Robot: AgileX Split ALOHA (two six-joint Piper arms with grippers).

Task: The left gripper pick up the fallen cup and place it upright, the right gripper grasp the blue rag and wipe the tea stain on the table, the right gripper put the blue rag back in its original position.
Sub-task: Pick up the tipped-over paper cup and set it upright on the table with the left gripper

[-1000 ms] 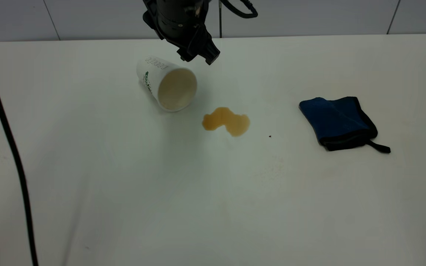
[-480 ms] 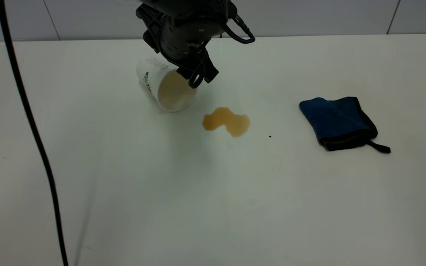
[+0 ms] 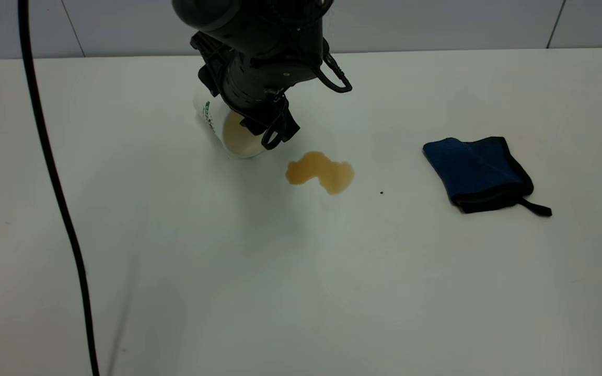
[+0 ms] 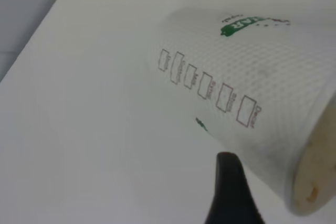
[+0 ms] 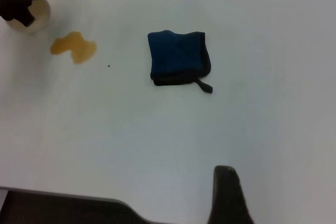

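Note:
The white cup (image 3: 234, 140) lies on its side on the table (image 3: 280, 282), its mouth facing the amber tea stain (image 3: 320, 173). My left gripper (image 3: 265, 131) hangs low over the cup's mouth end, open. In the left wrist view one black finger (image 4: 229, 192) is beside the cup's wall (image 4: 247, 87), not touching it. The folded blue rag (image 3: 478, 172) lies flat at the right, apart from the stain. The right gripper is out of the exterior view. Its wrist view shows one finger (image 5: 228, 195) high above the table, with the rag (image 5: 177, 57) and stain (image 5: 73, 46) far off.
A black cable (image 3: 55, 183) hangs down across the table's left side. A tiny black speck (image 3: 381, 192) lies between stain and rag. The table's far edge meets a grey wall (image 3: 437, 23). A dark ledge (image 5: 63, 211) shows in the right wrist view.
My left gripper has come down and toward the cup, from above and behind it to over its mouth end. The cable has swung right. Cup, stain and rag have not moved.

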